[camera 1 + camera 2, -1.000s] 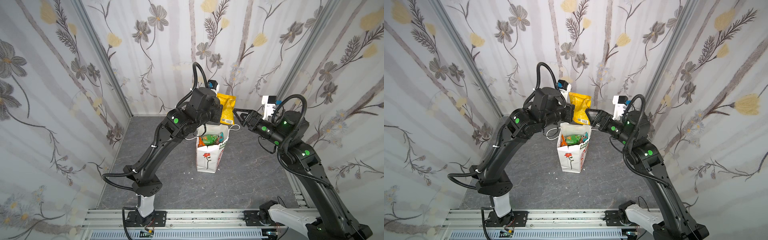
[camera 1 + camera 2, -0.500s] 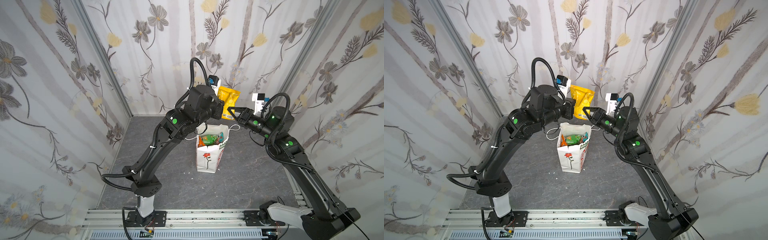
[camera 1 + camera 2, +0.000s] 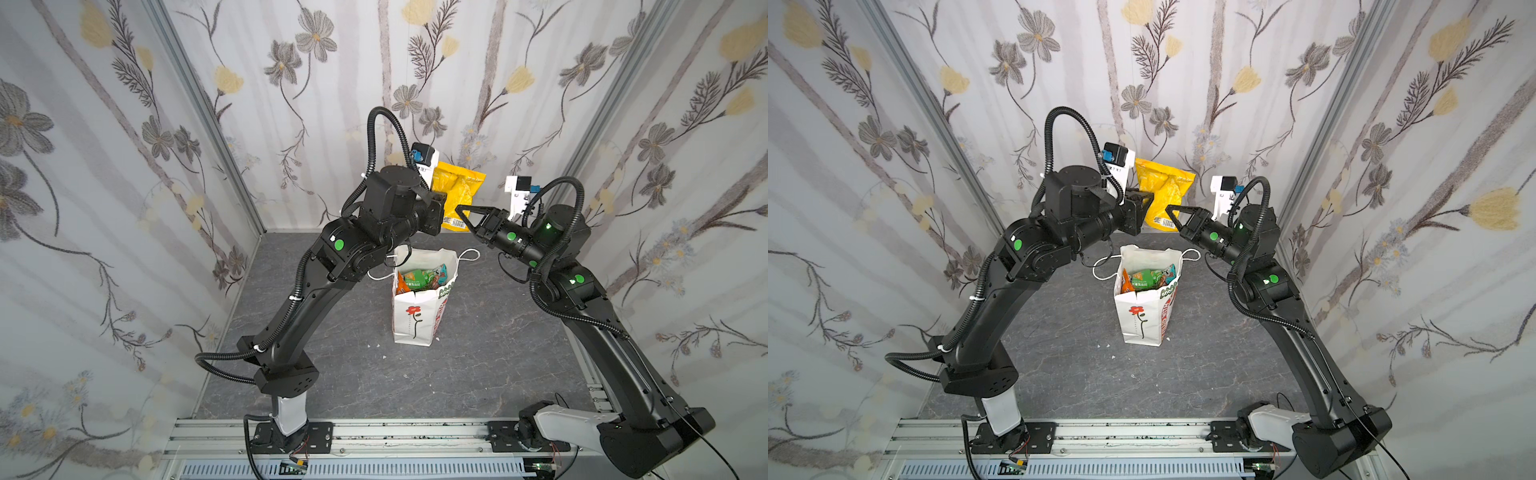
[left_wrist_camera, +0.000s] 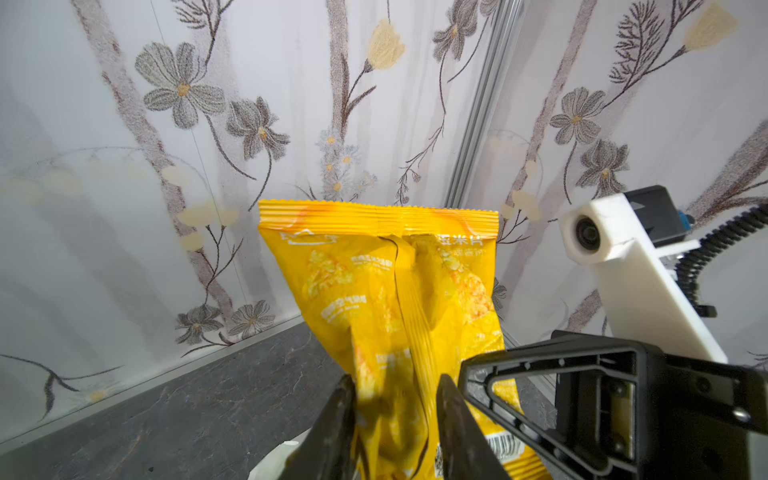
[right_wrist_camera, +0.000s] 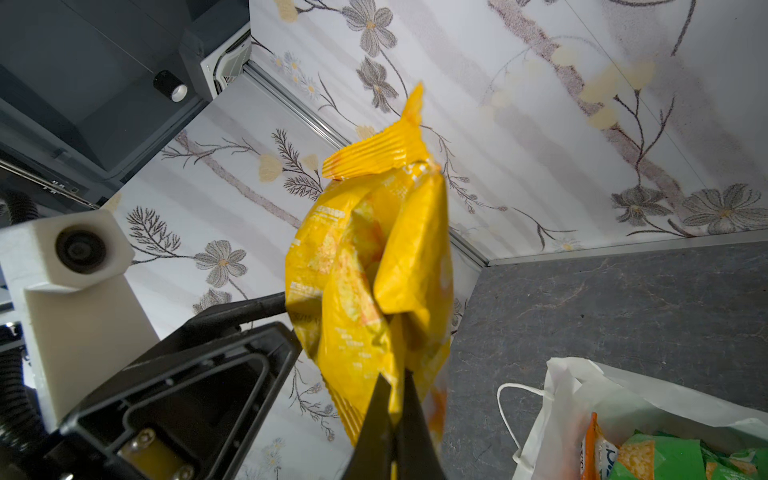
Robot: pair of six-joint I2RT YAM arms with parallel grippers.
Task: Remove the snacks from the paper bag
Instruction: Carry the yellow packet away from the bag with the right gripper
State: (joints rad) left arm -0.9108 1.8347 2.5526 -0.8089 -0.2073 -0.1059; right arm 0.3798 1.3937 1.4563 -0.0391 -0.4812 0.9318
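Note:
A yellow snack packet (image 3: 457, 191) (image 3: 1165, 187) hangs high above the white paper bag (image 3: 415, 320) (image 3: 1142, 320), near the back wall. My right gripper (image 5: 395, 374) (image 3: 459, 210) is shut on the packet's (image 5: 374, 257) lower edge. The jaws of my left gripper (image 4: 397, 380) (image 3: 1144, 203) stand apart on either side of the packet (image 4: 386, 291), which sits loosely between them. The bag stands upright on the grey floor. Its mouth is open, with several more snacks (image 3: 422, 279) (image 3: 1148, 278) (image 5: 665, 457) inside, green and orange ones on top.
The flowered back wall (image 3: 457, 104) is close behind the raised packet. White cord handles (image 3: 467, 254) hang over the bag's rim. Both arms arch over the bag from either side. A metal rail (image 3: 374, 436) runs along the front.
My right gripper has moved in towards the left one and shut on the packet's lower edge. The left jaws, shut on the packet before, have parted.

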